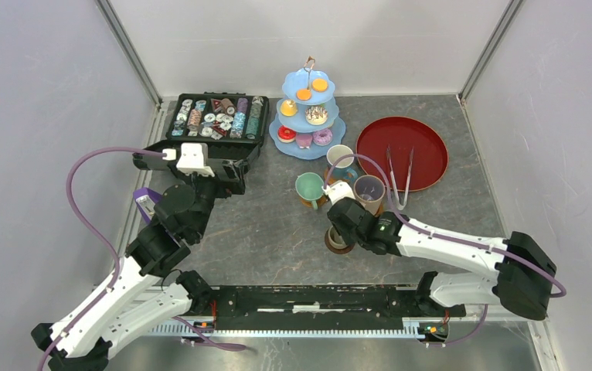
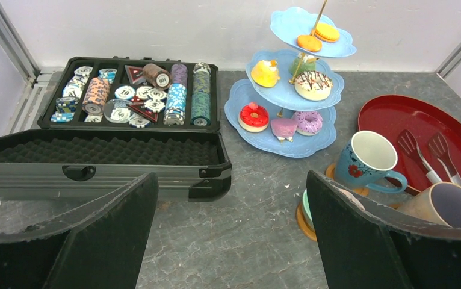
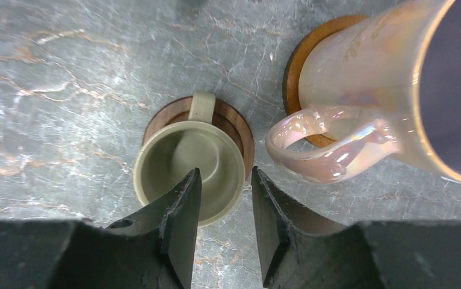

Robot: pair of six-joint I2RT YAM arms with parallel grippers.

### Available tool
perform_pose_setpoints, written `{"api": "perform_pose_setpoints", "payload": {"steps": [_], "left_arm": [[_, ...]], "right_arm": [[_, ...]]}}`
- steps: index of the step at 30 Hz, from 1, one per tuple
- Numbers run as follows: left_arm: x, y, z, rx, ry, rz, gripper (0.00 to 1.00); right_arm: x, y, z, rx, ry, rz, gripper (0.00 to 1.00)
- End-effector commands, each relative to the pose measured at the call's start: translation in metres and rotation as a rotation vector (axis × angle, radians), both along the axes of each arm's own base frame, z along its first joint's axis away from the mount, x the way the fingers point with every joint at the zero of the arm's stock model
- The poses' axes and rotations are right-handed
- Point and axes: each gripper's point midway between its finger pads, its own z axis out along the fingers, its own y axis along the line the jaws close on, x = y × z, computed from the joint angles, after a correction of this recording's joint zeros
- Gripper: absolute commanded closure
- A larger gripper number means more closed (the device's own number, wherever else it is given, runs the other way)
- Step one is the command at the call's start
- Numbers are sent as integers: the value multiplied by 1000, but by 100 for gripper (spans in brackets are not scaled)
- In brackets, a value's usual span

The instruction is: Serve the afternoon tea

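Right wrist view: the right gripper (image 3: 225, 174), fingers narrowly parted, straddles the near rim of the small olive mug (image 3: 180, 156) on its brown coaster (image 3: 231, 117) beside the tall pink mug (image 3: 372, 78), grip unclear, while the left gripper (image 2: 231, 179) gapes wide.

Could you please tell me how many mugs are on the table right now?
4: the mint green mug leftmost, the white-and-blue mug farthest back, the tall pink mug beside the red tray, the olive mug under the right hand.
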Motion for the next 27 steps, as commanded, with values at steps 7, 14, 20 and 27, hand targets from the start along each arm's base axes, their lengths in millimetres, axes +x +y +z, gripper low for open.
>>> {"api": "perform_pose_setpoints", "payload": {"steps": [7,14,20,27], "left_arm": [[-2,4,41,-51,-52,8,0],[-6,0,83,-62,-96,-39,0],[-19,2,137,-77,-181,-93,0],[-37,16,188,-124,-277,-109,0]], "right_arm": [[11,8,102,179,-162,25,30],[27,-20,223,268,-449,-6,7],[30,-54,309,296,-675,-30,2],[16,-93,380,398,-894,-58,2]]}}
